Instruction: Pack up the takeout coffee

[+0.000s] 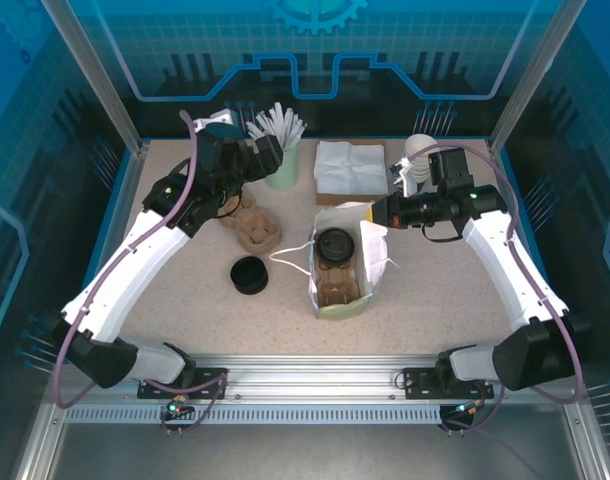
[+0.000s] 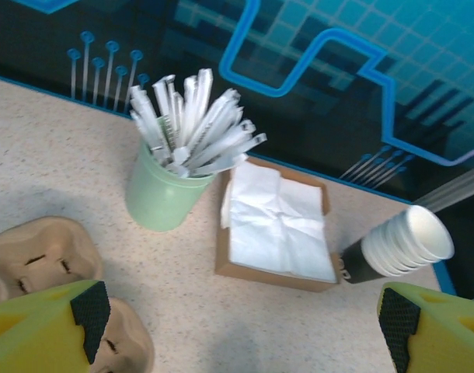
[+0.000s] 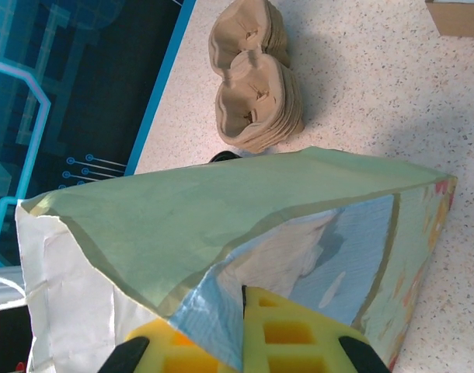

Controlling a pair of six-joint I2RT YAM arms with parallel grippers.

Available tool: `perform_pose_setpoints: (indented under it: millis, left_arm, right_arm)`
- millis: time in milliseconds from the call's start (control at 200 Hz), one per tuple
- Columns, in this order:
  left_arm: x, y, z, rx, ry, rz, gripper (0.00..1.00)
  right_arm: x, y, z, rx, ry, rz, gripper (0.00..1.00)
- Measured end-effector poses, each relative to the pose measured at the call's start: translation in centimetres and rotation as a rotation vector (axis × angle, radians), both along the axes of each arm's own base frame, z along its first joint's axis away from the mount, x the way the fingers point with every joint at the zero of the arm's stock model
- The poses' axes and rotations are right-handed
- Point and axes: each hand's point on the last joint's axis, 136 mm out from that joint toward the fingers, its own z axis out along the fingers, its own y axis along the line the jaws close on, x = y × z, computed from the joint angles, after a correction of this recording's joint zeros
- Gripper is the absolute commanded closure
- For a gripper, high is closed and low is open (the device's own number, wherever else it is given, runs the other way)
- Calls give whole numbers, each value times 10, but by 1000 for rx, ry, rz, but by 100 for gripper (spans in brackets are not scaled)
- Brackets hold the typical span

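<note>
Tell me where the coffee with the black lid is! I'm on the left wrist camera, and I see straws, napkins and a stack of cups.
Observer: The takeout coffee stands inside the open paper bag, mid-table.
Operator: Is anyone holding the bag?
Observer: Yes, the right gripper is shut on its far right rim.
Operator: Is anything else black over there?
Observer: A loose black lid lies on the table, left of the bag.
</note>
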Motion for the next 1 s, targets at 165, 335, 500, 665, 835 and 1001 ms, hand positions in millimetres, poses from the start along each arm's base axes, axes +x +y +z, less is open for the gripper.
perform_pose_setpoints:
  millis: [165,335,500,665,835,1001]
  left_arm:
    - [24,21,-43,53,112,71,8]
    - [46,41,-70,65,181,122,9]
    - [69,50,-78,27,198,125,11]
    - [94,55,-80,-30,206,111,12]
    - [119,57,-75,-65,190,107,17]
    - [143,56,-75,-86,180,109,25]
  right_arm:
    - [16,3,-12,0,58,-16,97]
    - [29,7,-18,14,94,-37,96]
    - [34,13,-16,32,91,-37,95]
    - [47,18,-15,60,78,-45,95]
    - [59,23,-17,65,68,-43,95]
    - [62,29,-14,70,52,-33,88]
